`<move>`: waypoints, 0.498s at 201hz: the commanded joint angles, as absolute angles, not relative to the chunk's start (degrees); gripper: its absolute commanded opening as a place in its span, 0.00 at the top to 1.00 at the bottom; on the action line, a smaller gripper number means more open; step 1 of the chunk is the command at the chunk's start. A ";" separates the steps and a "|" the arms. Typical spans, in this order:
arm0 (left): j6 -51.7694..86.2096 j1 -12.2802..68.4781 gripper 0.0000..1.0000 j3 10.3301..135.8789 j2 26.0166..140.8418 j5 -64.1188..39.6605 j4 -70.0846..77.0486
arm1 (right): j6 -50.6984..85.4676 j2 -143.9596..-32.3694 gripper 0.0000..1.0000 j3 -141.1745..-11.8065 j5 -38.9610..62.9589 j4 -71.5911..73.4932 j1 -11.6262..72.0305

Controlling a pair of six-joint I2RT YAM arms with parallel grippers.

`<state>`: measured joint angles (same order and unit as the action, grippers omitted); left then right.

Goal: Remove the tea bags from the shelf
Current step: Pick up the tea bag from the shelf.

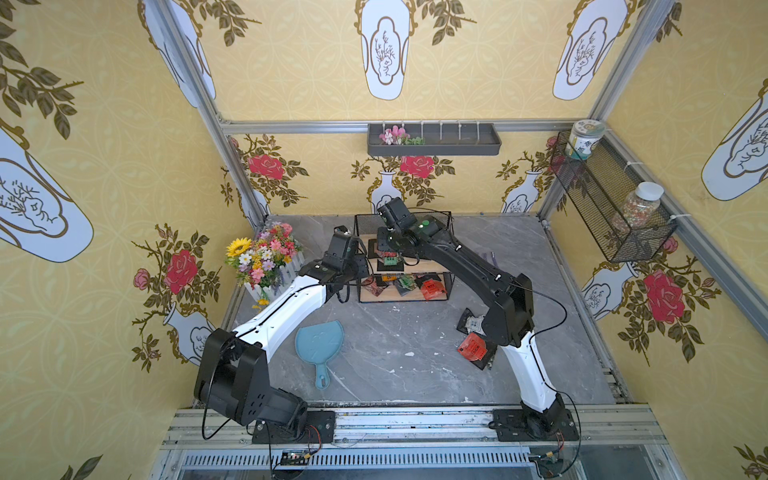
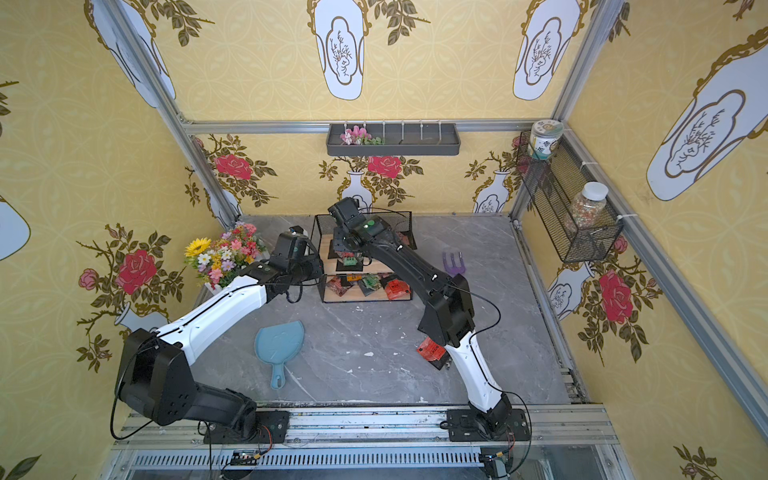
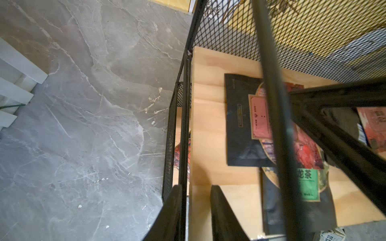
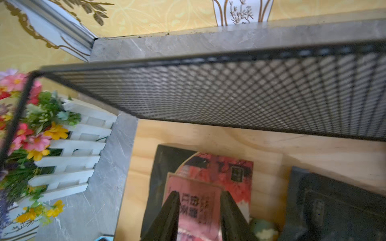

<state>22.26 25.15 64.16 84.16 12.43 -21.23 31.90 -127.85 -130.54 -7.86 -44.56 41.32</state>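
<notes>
The shelf stands at the back of the table. On its top board lie a black tea bag with a pink label and a green-labelled one. Several more tea bags lie on the lower board. Two tea bags rest on the table by the right arm. My right gripper hangs open just above the pink-labelled bag. My left gripper is open astride the shelf's left side wire near the front corner, with its outer finger against the wire.
A flower bunch in a white fence pot stands left of the shelf. A blue leaf-shaped dish with a handle lies front left. A purple hand fork lies right of the shelf. A grey tray and a mesh basket hang on the walls.
</notes>
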 commanded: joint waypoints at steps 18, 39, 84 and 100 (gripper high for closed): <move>22.02 25.23 0.71 64.17 84.69 10.91 -23.46 | 25.16 -126.44 0.54 -131.92 -8.84 -40.15 42.58; 22.31 25.23 0.71 64.40 84.76 10.81 -23.46 | 23.56 -128.01 0.49 -133.65 -7.90 -42.77 42.90; 22.50 25.17 0.71 64.20 84.49 10.77 -23.47 | 20.26 -129.79 0.37 -133.24 -7.51 -46.91 43.20; 22.61 25.24 0.71 64.07 84.49 10.72 -23.43 | 18.20 -130.16 0.33 -133.20 -9.22 -47.54 43.80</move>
